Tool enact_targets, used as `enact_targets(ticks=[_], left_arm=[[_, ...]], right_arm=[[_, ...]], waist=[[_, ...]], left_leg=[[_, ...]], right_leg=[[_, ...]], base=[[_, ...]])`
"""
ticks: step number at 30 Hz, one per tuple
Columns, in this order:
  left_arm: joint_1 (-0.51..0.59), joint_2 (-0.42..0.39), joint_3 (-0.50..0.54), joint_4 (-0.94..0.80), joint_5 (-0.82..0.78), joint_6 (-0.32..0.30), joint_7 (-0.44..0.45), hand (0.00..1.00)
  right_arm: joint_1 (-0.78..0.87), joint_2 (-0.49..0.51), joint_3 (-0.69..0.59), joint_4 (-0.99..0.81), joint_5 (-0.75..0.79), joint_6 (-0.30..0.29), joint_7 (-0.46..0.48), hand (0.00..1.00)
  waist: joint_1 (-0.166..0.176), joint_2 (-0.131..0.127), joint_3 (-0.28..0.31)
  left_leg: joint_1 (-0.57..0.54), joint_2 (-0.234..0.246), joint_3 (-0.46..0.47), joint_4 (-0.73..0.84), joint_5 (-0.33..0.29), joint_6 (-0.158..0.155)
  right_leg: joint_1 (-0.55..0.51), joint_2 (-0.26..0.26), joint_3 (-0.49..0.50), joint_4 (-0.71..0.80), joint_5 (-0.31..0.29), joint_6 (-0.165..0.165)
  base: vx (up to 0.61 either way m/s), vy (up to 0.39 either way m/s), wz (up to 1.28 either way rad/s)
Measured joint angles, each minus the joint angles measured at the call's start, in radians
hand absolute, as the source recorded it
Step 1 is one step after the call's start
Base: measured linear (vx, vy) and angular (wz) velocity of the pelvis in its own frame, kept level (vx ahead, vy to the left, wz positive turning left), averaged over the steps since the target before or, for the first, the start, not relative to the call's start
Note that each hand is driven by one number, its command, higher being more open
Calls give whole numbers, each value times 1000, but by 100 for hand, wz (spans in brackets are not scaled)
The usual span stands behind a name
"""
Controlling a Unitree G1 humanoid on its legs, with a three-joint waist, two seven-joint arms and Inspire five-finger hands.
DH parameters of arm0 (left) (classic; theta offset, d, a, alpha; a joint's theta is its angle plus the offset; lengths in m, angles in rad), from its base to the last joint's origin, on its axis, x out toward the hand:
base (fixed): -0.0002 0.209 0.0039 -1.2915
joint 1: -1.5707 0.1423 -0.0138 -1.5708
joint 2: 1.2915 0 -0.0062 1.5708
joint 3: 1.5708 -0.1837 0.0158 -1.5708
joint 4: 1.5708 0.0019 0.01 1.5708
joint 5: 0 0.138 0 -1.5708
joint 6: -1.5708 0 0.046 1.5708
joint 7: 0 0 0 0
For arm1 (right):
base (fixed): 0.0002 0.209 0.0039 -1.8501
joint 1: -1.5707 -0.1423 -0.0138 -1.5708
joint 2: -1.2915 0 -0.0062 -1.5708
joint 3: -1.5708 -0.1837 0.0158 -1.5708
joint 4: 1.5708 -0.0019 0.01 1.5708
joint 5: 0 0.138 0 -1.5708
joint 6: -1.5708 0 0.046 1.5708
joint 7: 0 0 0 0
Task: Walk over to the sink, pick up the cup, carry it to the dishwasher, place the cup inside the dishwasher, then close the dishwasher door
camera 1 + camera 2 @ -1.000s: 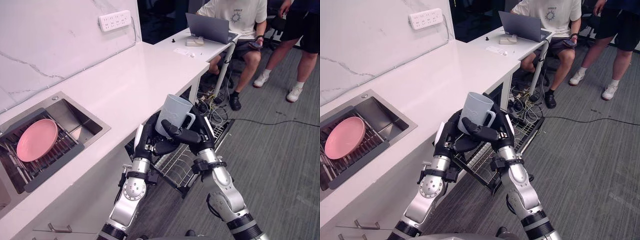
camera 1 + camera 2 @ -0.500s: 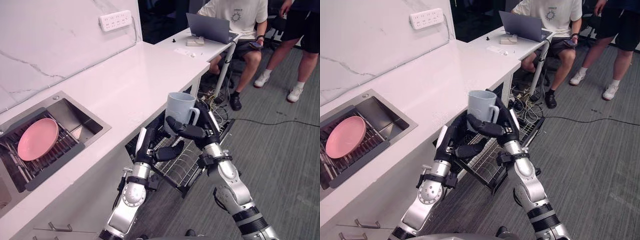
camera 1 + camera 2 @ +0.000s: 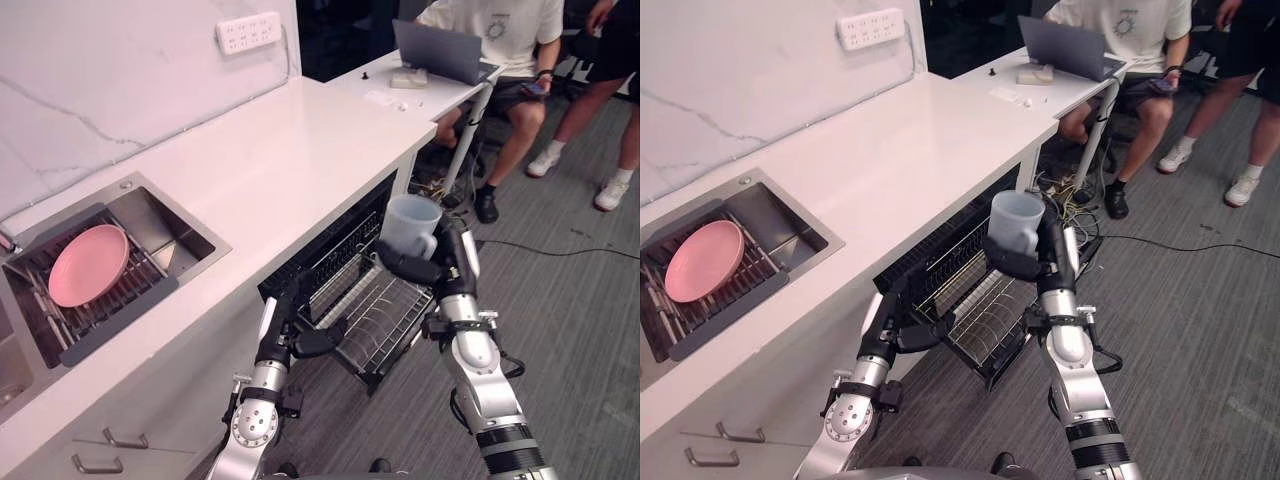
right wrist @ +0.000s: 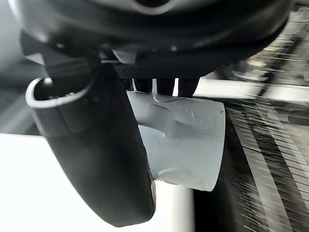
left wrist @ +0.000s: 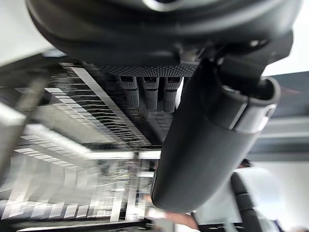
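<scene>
Gripping a pale blue cup (image 3: 408, 222) with the right robot hand (image 3: 447, 268), thumb and fingers curled round it. Held upright in the air, out past the edge of the white bench (image 3: 285, 150), above the wire rack (image 3: 385, 312) pulled out of the open dishwasher (image 3: 328, 258). Not touching the rack. Left robot hand (image 3: 303, 340) lower down, by the near side of the rack, fingers loose, holding nothing. In the sink (image 3: 160, 205), set into the bench, a dark tray (image 3: 120, 318) with a pink plate (image 3: 88, 265) lying in it. On a separate white table beyond the bench, a laptop (image 3: 442, 50), with a person (image 3: 500, 25) sitting behind it.
</scene>
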State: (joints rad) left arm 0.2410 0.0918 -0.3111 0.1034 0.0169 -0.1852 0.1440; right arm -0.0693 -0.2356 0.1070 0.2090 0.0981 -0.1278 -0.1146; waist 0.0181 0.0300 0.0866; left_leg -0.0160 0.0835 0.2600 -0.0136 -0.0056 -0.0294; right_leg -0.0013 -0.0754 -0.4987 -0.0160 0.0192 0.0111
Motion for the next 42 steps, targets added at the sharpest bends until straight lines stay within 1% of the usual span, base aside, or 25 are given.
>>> enact_targets(ticks=[1,2,4,5,7,8,10,11,13,16,17,20,21,23,26,29,31,32,34,36,37,38,40,41,42], left_arm=[[-2,5,13,27,-19,0,-2,90],[-2,6,24,35,-23,0,-3,90],[-6,8,70,66,-42,0,-6,90],[-8,10,82,72,-49,1,-6,90],[-24,26,123,98,-59,1,3,90],[-31,29,131,108,-60,2,6,90],[-51,41,168,136,-75,2,24,90],[-57,44,173,143,-76,2,29,90],[-68,46,200,148,-77,2,44,90],[-85,46,219,172,-90,2,57,90],[-104,46,233,199,-99,2,65,90],[-127,45,241,222,-118,3,81,90],[-131,45,242,223,-118,3,84,90],[-145,45,244,228,-118,3,94,90],[-170,40,244,232,-118,3,98,90],[-179,40,244,230,-117,3,98,90],[-177,38,244,231,-117,5,100,90],[-177,36,244,231,-117,7,99,90],[-177,24,244,231,-117,7,98,90],[-177,18,244,231,-117,7,97,90],[-177,13,244,237,-117,7,97,90],[-177,13,244,242,-117,7,96,90],[-173,16,245,268,-117,8,96,90],[-163,16,247,281,-116,9,95,90],[-145,16,249,294,-116,12,92,90]], right_arm=[[-14,0,0,72,-23,17,1,30],[-25,-1,0,100,-26,24,1,30],[-84,-9,0,183,-48,48,-8,30],[-102,-12,0,203,-55,51,-12,30],[-175,-34,-2,256,-80,54,-28,30],[-200,-41,-2,272,-89,55,-31,30],[-322,-67,-9,359,-106,56,-52,30],[-352,-74,-15,384,-115,57,-58,30],[-467,-98,-31,484,-130,61,-83,30],[-556,-106,-55,577,-131,70,-97,30],[-607,-107,-61,638,-131,78,-106,90],[-664,-111,-65,719,-131,96,-112,90],[-668,-110,-67,726,-130,102,-112,90],[-669,-102,-99,717,-128,101,-112,90],[-668,-92,-104,698,-129,106,-133,90],[-633,-66,-106,596,-131,120,-159,90],[-563,-38,-108,443,-136,122,-173,90],[-541,-32,-109,406,-141,122,-175,90],[-457,1,-128,288,-153,122,-181,90],[-400,20,-138,219,-169,122,-189,90],[-331,37,-142,141,-175,122,-195,90],[-302,44,-142,107,-181,122,-196,90],[-198,68,-142,-10,-185,122,-196,90],[-133,80,-142,-82,-193,121,-193,90],[-79,87,-142,-143,-202,119,-187,90]], waist=[[12,-4,34],[18,-5,50],[23,-5,118],[25,-7,135],[49,-11,196],[52,-12,210],[65,-14,263],[71,-14,274],[94,-16,304],[113,-16,315],[118,-16,329],[133,-16,332],[133,-16,333],[131,-17,341],[129,-19,348],[124,-26,359],[123,-41,374],[119,-44,375],[102,-55,381],[96,-61,380],[85,-63,379],[79,-64,378],[67,-70,370],[57,-79,352],[46,-90,327]], left_leg=[[-29,0,-17,15,4,0],[-44,1,-24,25,4,0],[-97,0,-60,67,5,2],[-115,-1,-71,80,5,3],[-183,-8,-117,130,8,6],[-199,-12,-130,140,10,9],[-251,-30,-175,159,29,12],[-264,-34,-185,159,34,13],[-307,-50,-218,154,60,15],[-346,-61,-244,149,82,14],[-353,-67,-255,137,96,15],[-380,-72,-263,122,116,17],[-383,-72,-265,120,120,18],[-385,-72,-273,119,124,18],[-384,-72,-274,117,126,17],[-370,-67,-265,100,132,14],[-348,-62,-247,87,133,13],[-343,-62,-246,85,133,13],[-307,-62,-239,75,132,12],[-278,-61,-228,60,131,11],[-247,-60,-224,42,129,10],[-232,-61,-223,35,128,9],[-192,-59,-218,14,124,12],[-179,-56,-217,10,120,14],[-168,-52,-215,6,116,9]], right_leg=[[-19,-4,-11,15,-4,-5],[-32,-7,-16,29,-8,-9],[-71,-25,-54,98,-37,-13],[-86,-33,-63,123,-49,-14],[-144,-70,-102,225,-93,-22],[-158,-81,-112,249,-104,-24],[-203,-123,-153,332,-140,-29],[-214,-132,-161,350,-148,-31],[-259,-161,-189,403,-168,-35],[-297,-184,-211,442,-182,-41],[-307,-194,-220,454,-187,-42],[-342,-202,-221,469,-189,-42],[-347,-204,-221,472,-189,-42],[-348,-204,-207,475,-189,-43],[-351,-202,-196,475,-189,-43],[-351,-199,-185,471,-189,-43],[-347,-193,-164,470,-188,-44],[-343,-192,-161,469,-188,-44],[-317,-188,-141,463,-188,-43],[-298,-184,-131,453,-187,-40],[-272,-178,-129,440,-186,-35],[-259,-175,-129,431,-186,-32],[-223,-164,-126,407,-187,-24],[-206,-156,-128,391,-187,-18],[-194,-149,-129,376,-183,-17]], base=[[-15,-1,37],[-32,6,36],[-73,13,47],[-95,18,60],[-101,21,59],[-150,30,64],[-164,34,63],[-160,30,54],[-130,23,47],[-90,-3,35],[-70,-16,24],[-53,-18,13],[-16,-39,14],[-5,-38,10],[-40,-11,1],[-30,-9,-10],[-6,-29,-23],[17,-19,-10],[18,-3,-8],[7,4,-16],[6,3,-12],[19,8,-11],[24,0,-8],[78,-28,-6],[105,-38,-6]])
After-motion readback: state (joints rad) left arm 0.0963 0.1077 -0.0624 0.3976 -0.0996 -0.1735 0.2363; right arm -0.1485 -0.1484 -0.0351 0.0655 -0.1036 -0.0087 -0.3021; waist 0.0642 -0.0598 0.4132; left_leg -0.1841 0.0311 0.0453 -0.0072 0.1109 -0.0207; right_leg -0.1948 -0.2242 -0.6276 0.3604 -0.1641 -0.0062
